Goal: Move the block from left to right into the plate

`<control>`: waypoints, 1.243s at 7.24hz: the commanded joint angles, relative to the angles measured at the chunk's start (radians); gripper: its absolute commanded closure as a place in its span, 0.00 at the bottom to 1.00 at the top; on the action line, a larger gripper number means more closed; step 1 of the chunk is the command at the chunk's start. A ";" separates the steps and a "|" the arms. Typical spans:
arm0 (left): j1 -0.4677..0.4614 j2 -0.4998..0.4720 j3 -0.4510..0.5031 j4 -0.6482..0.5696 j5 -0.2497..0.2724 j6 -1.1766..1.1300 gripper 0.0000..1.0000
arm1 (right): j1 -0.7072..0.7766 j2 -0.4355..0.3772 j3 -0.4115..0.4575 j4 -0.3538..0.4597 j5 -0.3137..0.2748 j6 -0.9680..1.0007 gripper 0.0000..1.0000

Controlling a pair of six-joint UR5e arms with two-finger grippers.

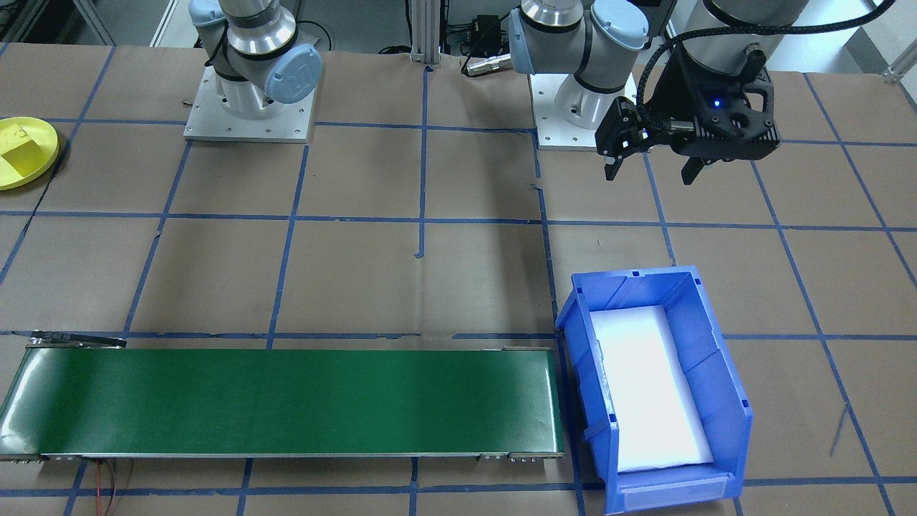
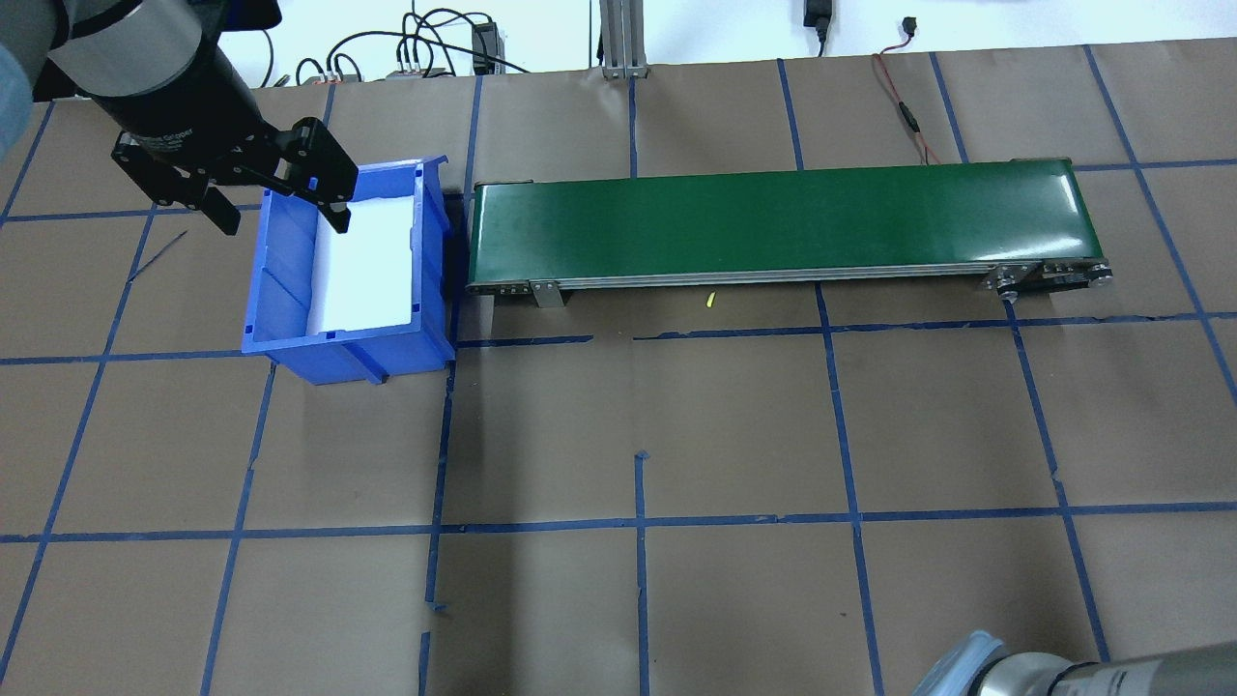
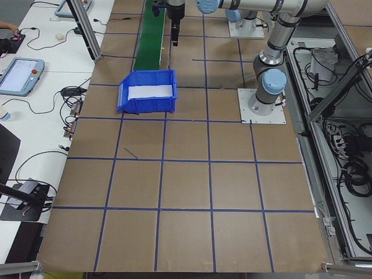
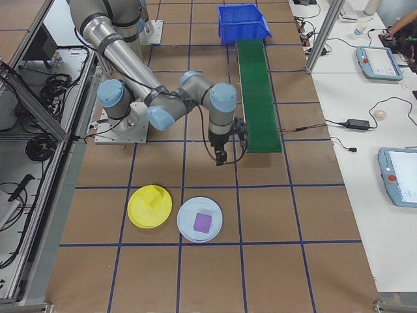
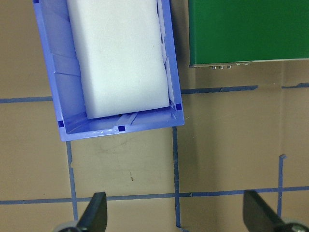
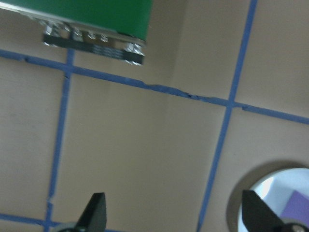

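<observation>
The yellow plate [image 1: 44, 140] sits at the table's right end, and a yellow block [image 1: 18, 152] lies in it; the exterior right view shows the same plate [image 4: 136, 215] and block [image 4: 155, 197]. My left gripper [image 1: 648, 169] hangs open and empty above the table beside the blue bin [image 1: 716, 373], its fingertips [image 5: 96, 212] wide apart in the left wrist view. My right gripper [image 4: 231, 155] is also open and empty, hovering near the conveyor's end, between the belt and the plates. Its fingers [image 6: 96, 210] frame bare table.
A green conveyor belt [image 2: 773, 217] with nothing on it runs across the table from the bin [image 2: 280, 290], which holds only white foam [image 5: 118, 53]. A light-blue plate [image 4: 186, 225] with a purple block [image 4: 202, 222] lies next to the yellow plate. Blue tape lines grid the brown table.
</observation>
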 commanded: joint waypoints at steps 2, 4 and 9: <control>0.000 0.000 0.002 0.000 0.003 0.000 0.00 | 0.320 -0.122 -0.136 0.245 0.014 0.417 0.00; 0.002 0.000 0.002 0.000 0.003 0.000 0.00 | 0.374 -0.121 -0.297 0.469 0.011 0.571 0.00; 0.002 0.001 0.002 0.000 0.003 0.000 0.00 | 0.670 -0.105 -0.229 0.515 0.028 0.857 0.00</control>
